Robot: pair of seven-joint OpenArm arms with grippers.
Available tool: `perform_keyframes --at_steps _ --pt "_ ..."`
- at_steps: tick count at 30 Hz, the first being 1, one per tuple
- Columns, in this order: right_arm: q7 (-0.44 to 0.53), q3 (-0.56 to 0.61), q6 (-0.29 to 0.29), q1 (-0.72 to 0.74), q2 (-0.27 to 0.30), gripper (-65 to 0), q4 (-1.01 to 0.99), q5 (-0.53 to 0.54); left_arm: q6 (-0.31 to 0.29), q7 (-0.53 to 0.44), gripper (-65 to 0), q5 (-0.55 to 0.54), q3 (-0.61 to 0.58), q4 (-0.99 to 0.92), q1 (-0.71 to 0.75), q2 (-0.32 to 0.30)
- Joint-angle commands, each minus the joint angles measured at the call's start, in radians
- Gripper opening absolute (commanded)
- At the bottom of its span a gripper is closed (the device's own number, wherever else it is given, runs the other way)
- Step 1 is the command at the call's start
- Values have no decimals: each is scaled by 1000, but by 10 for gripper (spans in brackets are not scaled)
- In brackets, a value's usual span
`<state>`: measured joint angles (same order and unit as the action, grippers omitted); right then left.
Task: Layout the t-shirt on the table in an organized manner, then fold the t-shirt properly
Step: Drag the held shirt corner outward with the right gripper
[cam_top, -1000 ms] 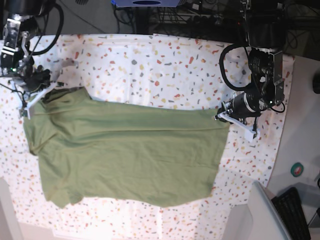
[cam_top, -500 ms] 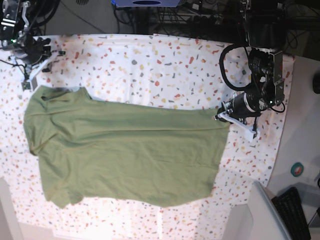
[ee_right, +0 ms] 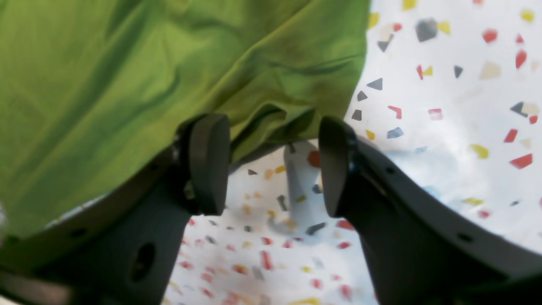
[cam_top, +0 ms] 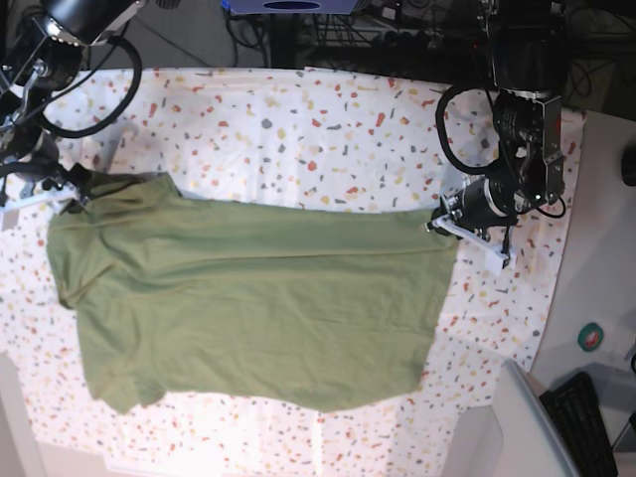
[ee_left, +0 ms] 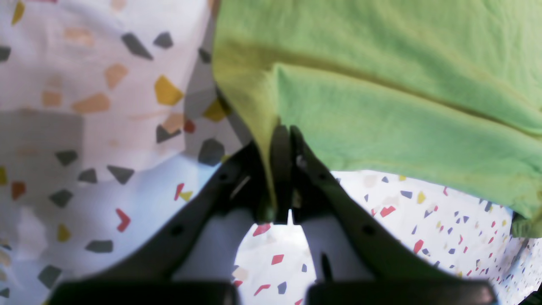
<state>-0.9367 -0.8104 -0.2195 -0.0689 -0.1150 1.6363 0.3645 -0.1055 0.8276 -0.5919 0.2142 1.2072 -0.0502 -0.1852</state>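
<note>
T-shirt (cam_top: 248,303) fabric, olive green and softly wrinkled, is spread nearly flat over the middle of the table (cam_top: 328,129), which is covered by a white cloth flecked with red, orange, yellow and grey. In the base view the garment is laid sideways, with its collar end toward the table's left edge and its hem toward the right edge; a broad strip of bare cloth is left along the far edge, and a narrower one along the near edge. A sleeve is seen bunched at the near left corner of the garment.

At the far right corner of the hem, the left gripper (cam_top: 449,225) is set low over the table. In the left wrist view its black jaws are pressed together with a thin fold of the green hem pinched between them, and the cloth is drawn up into a small ridge at the grip.

By the table's left edge, the right gripper (cam_top: 72,191) is placed at the far corner of the collar end. In the right wrist view its two rounded pads (ee_right: 207,163) are held well apart, and a rumpled lip of the shirt is seen just beyond the gap; nothing is clamped between them.

Black cables are looped above both arms along the far edge.
</note>
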Motion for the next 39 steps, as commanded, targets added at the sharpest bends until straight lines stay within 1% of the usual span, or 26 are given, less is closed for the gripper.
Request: perform_keyframes --at_steps 1,2,3,6,7,10,13,16,21,27,34,35,37,38,39 --pt "23 -4 41 22 2 -366 15 12 -7 -11 -650 -10 1 15 -20 -7" --pt "26 -4 81 30 -4 -372 11 14 -7 -11 -650 -10 3 15 -20 -7" --pt "26 -4 108 36 -5 -372 11 14 -7 -11 -650 -10 4 15 -20 -7" --pt "26 -4 130 56 -13 -377 9 14 -7 -11 -650 -10 6 15 -20 -7" --pt "26 -4 145 62 -13 -377 9 14 -7 -11 -650 -10 6 15 -20 -7" --pt "25 -2 231 77 -15 -378 -24 14 -7 -11 -650 -10 1 15 -20 -7" --pt "28 -2 274 83 -15 -378 -87 14 -7 -11 -650 -10 1 15 -20 -7" --pt "38 -2 276 93 -15 -378 -135 14 -7 -11 -650 -10 1 15 -20 -7" --pt "98 -2 276 100 -15 -378 -173 14 -7 -11 -650 -10 1 15 -20 -7" --pt "101 -2 276 128 -15 -378 -175 14 -7 -11 -650 -10 1 15 -20 -7" --pt "104 -2 276 159 -13 -384 -285 12 -7 -9 -650 -10 1 15 -20 -7" --pt "104 -2 276 159 -13 -402 -290 12 -7 -9 -650 -10 1 15 -20 -7" --pt "104 -2 276 154 -13 -470 -288 12 -7 -9 -650 -10 1 15 -20 -15" --pt "104 -2 276 152 -13 -513 -285 12 -7 -9 -650 -10 1 15 -20 -21" --pt "104 -5 276 151 -13 -578 -284 12 -7 -9 -650 -10 1 15 -20 -24"
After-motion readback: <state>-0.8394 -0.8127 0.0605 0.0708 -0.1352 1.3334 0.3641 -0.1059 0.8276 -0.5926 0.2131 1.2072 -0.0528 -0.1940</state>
